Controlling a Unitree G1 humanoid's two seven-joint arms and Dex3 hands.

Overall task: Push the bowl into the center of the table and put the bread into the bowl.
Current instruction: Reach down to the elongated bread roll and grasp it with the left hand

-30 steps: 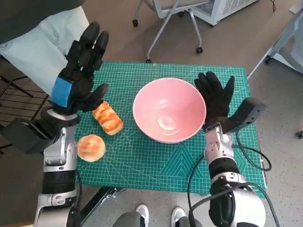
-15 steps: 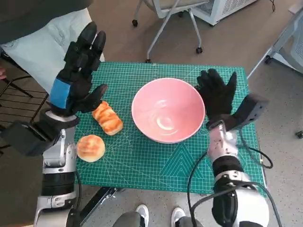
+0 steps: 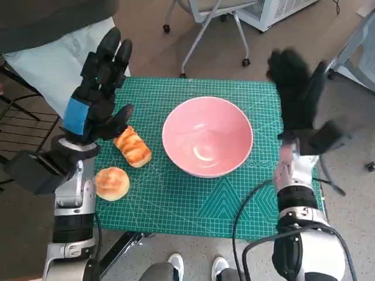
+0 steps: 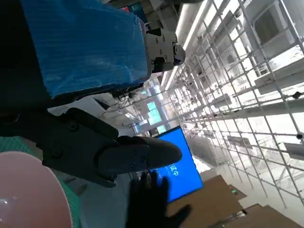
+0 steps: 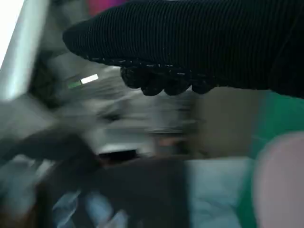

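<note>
The pink bowl [image 3: 207, 136] stands empty near the middle of the green cutting mat [image 3: 176, 199]; its rim also shows in the left wrist view [image 4: 28, 190]. Two pieces of bread lie left of it: a long glazed loaf [image 3: 133, 146] and a round bun [image 3: 112, 182]. My left hand [image 3: 96, 93] is raised above the mat's left side, just over the loaf, fingers spread and holding nothing. My right hand [image 3: 296, 93] is lifted off to the right of the bowl, blurred with motion, fingers apart and empty.
An office chair base [image 3: 205, 29] stands beyond the mat's far edge. A person in pale trousers is at the far left. A white cabinet [image 3: 281, 12] is at the back. Shoes [image 3: 176, 266] show below the near edge.
My right hand has risen and swung away to the right, off the bowl's rim. The bowl has shifted slightly left. My left hand has barely moved.
</note>
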